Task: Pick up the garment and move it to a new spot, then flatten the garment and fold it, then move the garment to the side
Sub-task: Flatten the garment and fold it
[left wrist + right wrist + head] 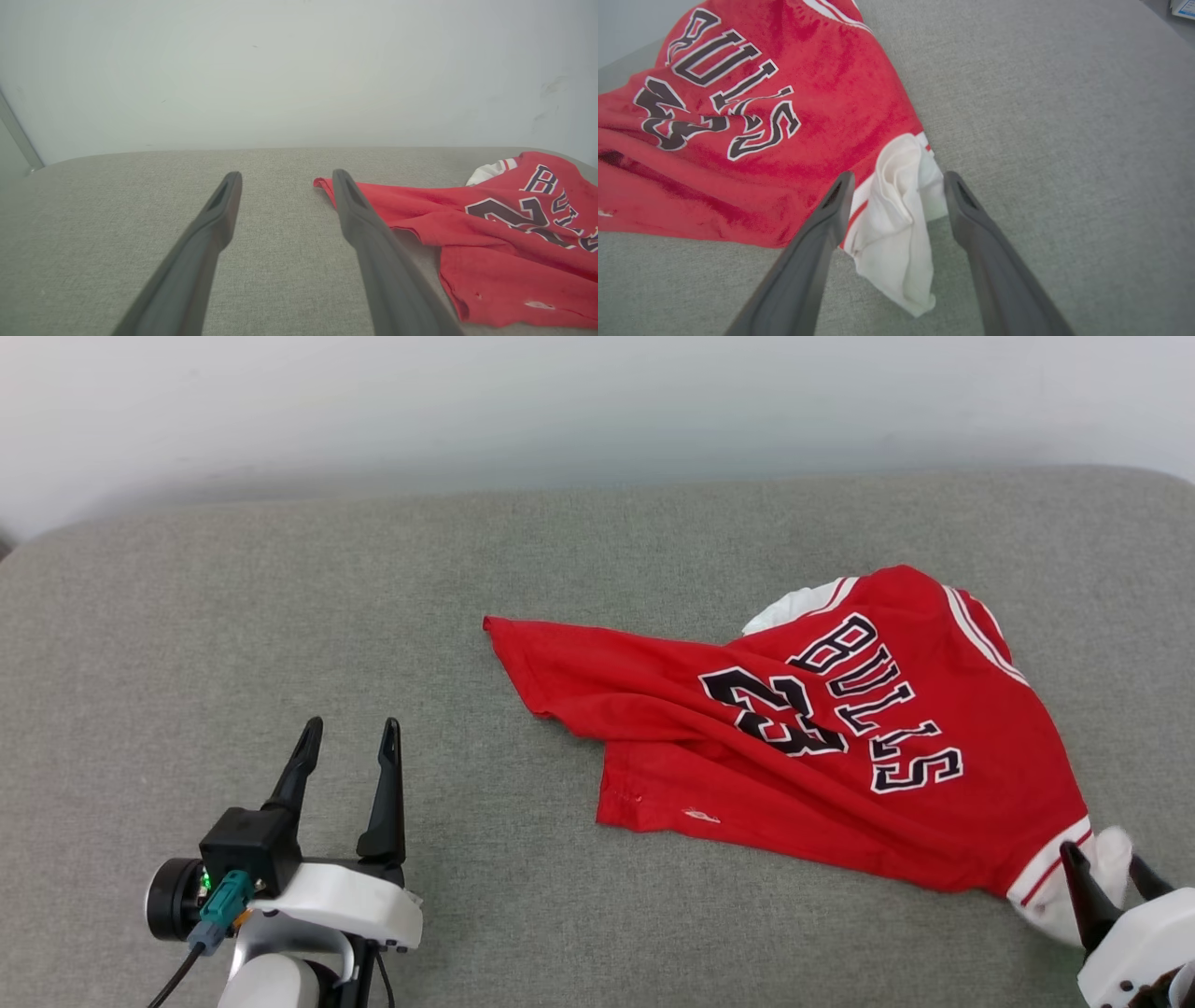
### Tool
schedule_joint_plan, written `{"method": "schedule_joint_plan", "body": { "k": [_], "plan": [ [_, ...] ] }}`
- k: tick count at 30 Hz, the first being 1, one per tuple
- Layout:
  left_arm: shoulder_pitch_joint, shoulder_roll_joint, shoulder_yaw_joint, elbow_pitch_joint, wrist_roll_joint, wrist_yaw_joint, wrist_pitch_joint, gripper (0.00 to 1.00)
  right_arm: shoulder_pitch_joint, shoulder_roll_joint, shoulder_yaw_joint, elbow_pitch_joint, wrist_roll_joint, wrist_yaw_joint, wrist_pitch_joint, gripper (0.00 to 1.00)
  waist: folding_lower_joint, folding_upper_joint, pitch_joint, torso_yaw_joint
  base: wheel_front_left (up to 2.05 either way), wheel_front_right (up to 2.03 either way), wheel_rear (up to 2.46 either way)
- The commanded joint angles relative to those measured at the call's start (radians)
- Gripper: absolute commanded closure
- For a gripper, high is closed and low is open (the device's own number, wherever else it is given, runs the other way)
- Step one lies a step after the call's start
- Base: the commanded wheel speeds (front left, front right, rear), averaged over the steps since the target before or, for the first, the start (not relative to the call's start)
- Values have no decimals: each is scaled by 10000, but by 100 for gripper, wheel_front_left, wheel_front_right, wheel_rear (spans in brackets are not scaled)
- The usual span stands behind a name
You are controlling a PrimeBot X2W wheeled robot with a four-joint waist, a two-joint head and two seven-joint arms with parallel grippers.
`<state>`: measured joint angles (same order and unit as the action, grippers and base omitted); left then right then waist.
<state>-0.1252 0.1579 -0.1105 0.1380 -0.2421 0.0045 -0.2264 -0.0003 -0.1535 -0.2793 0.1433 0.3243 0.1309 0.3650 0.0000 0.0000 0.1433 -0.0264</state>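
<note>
Our right gripper (899,179) stands spread around a white sleeve, gripping nothing; our left gripper (352,728) is spread over bare fabric.

In the right wrist view our two dark fingers (817,242) straddle the crumpled white sleeve (896,224) of the garment (840,747) without pinching it. The sleeve lies slack on the grey cushion (280,597). From there the red body spreads away from us, rumpled, with the lettering and number 23 facing up and one corner reaching toward the middle of the cushion. Our left gripper holds nothing and sits well apart from the cloth. Open grey surface runs left and ahead of it, up to the cushion's rounded far edge below the pale wall (560,401).
</note>
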Motion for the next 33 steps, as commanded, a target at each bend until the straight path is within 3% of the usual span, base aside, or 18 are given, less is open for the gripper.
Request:
{"method": "schedule_joint_plan", "body": {
  "k": [1,11,22,28,33],
  "plan": [
    [165,71,2,8,-44,58,31,0,108,109,114,-276,58,-3,-577,0,0,0,-166,27,0,0,0],
    [595,147,-20,-45,-95,201,208,0,787,532,818,-1500,-761,-3,-2478,0,0,0,-831,62,0,0,0],
    [850,387,-73,0,-138,289,711,0,407,796,2331,-2097,-1287,-5,-3343,0,0,0,-1054,-117,0,0,0],
    [-161,659,-290,104,-67,-9,1149,0,41,902,2850,-2553,-1313,-3,-3489,0,0,0,-436,-616,0,0,0],
    [-1750,864,-740,505,-157,-679,2020,0,-344,975,3101,-2753,-1325,-5,-3579,0,0,0,439,-1091,0,0,0]
  ]
}}
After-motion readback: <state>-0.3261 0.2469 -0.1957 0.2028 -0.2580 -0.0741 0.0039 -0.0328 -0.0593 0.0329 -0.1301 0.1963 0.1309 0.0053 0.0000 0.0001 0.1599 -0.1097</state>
